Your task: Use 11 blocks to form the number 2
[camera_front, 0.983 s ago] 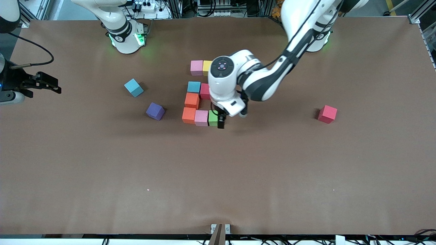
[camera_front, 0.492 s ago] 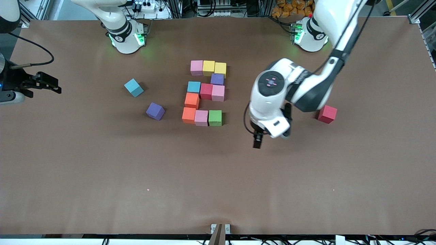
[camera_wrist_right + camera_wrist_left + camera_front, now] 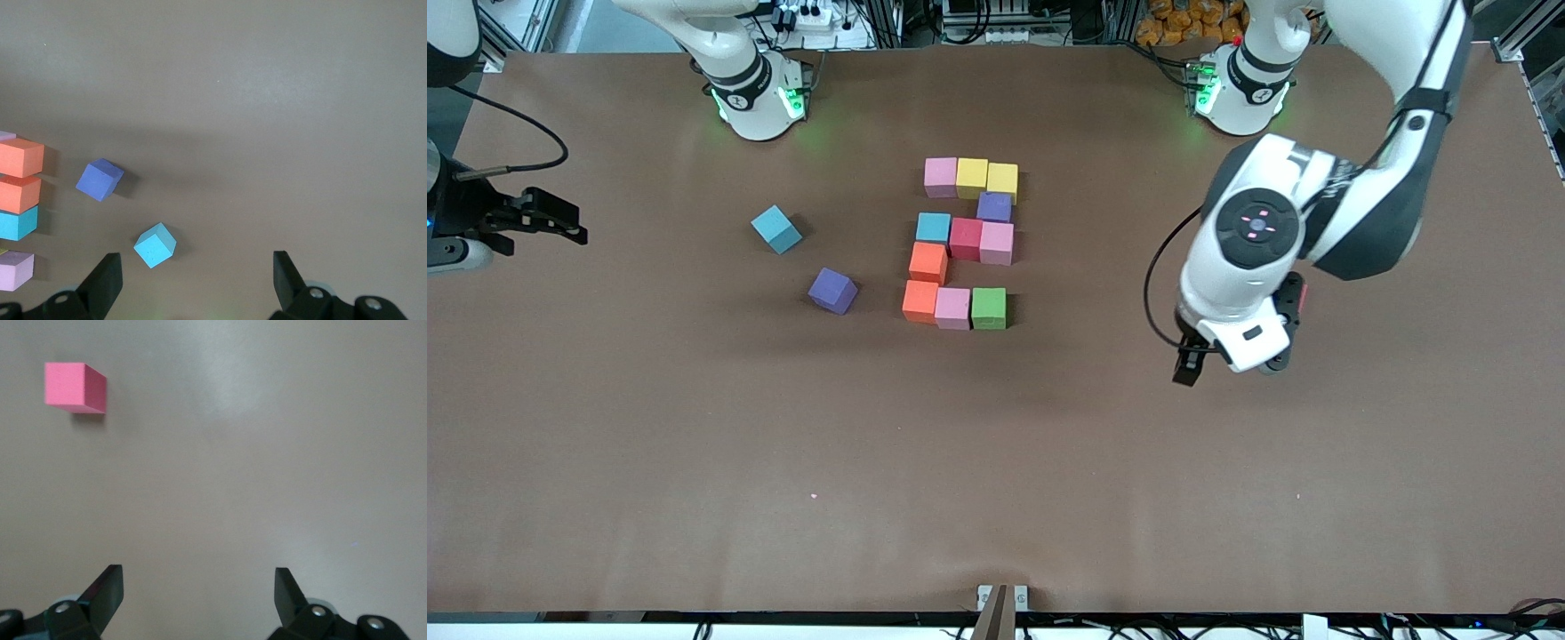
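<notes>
Over the table [image 3: 694, 462] edge at the right arm's end: the right gripper [image 3: 560, 227], waiting. Shows in its own wrist view [image 3: 197, 261] with fingers spread wide and nothing between them.

Next toward the middle, two stray cubes lying apart from each other and turned askew: a loose cyan block [image 3: 775, 228], and nearer the front camera a loose purple block [image 3: 833, 290]. Appear again under the right wrist camera, cyan [image 3: 155, 245] and purple [image 3: 99, 179].

At mid-table, between the two arm bases and somewhat nearer the camera: the number 2 [image 3: 965, 240], all eleven cubes in place, three wide and five rows tall.
- Row nearest the bases: pink block [image 3: 940, 176], yellow block [image 3: 971, 177], second yellow block [image 3: 1002, 180].
- Second row: purple block [image 3: 994, 206] alone, at the left arm's end.
- Middle row: cyan block [image 3: 933, 228], red block [image 3: 966, 237], second pink block [image 3: 997, 243].
- Fourth row: orange block [image 3: 927, 262] alone, at the right arm's end.
- Row nearest the camera: second orange block [image 3: 919, 300], third pink block [image 3: 952, 308], green block [image 3: 988, 308].

Toward the left arm's end, over bare table and well clear of the digit: the left gripper [image 3: 1227, 364]. Hangs with fingers released and empty, as seen in its wrist view [image 3: 199, 577]. Just beside the wrist, a loose red block [image 3: 1303, 293], mostly hidden in the front view, plain in the left wrist view [image 3: 73, 387].
</notes>
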